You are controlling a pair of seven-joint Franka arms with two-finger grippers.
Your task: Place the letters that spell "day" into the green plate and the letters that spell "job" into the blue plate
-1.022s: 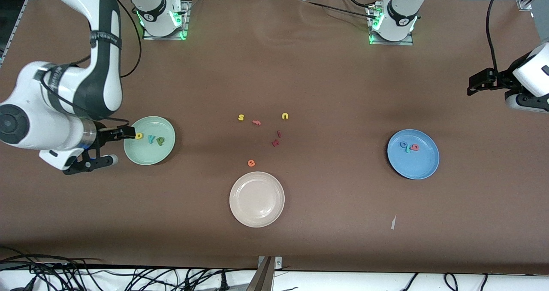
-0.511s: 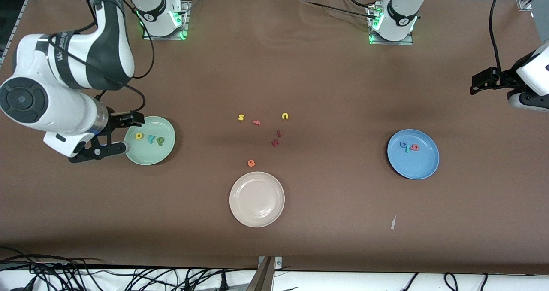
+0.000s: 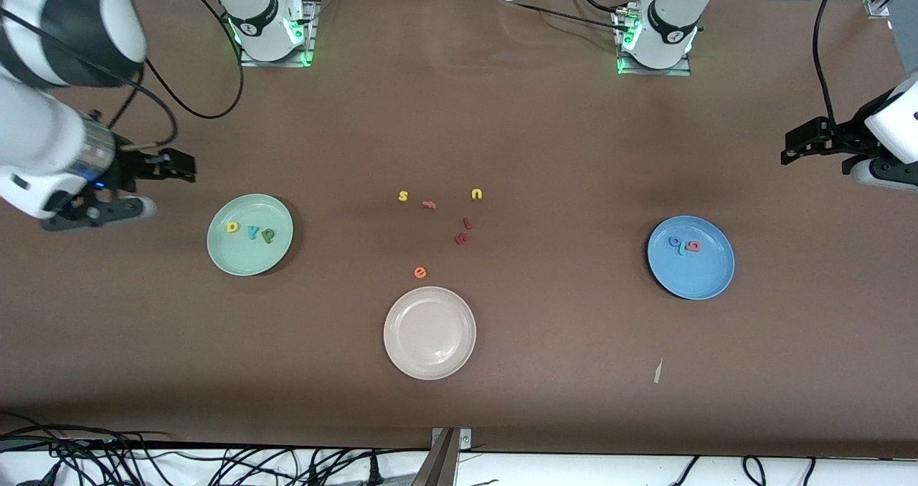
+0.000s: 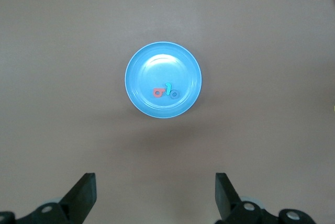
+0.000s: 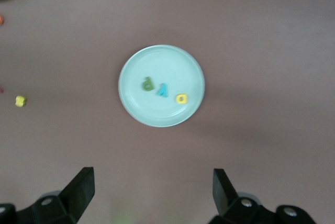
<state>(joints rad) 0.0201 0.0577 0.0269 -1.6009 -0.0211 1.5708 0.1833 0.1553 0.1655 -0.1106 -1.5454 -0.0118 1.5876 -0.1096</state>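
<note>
Letters spelling "day" [image 3: 250, 231] are lying in the green plate [image 3: 240, 260] at centre-left; "job" letters [image 3: 684, 245] are sitting in the blue plate [image 3: 699, 278] at centre-right. Both end effectors, left [image 3: 814, 149] and right [image 3: 147, 185], are hanging released above the surface [image 3: 545, 127].

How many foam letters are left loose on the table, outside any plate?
6: yellow s, pink f and yellow u in a row; two dark-red letters nearer the front camera; orange e beside the beige-white plate. None seem hidden.
</note>
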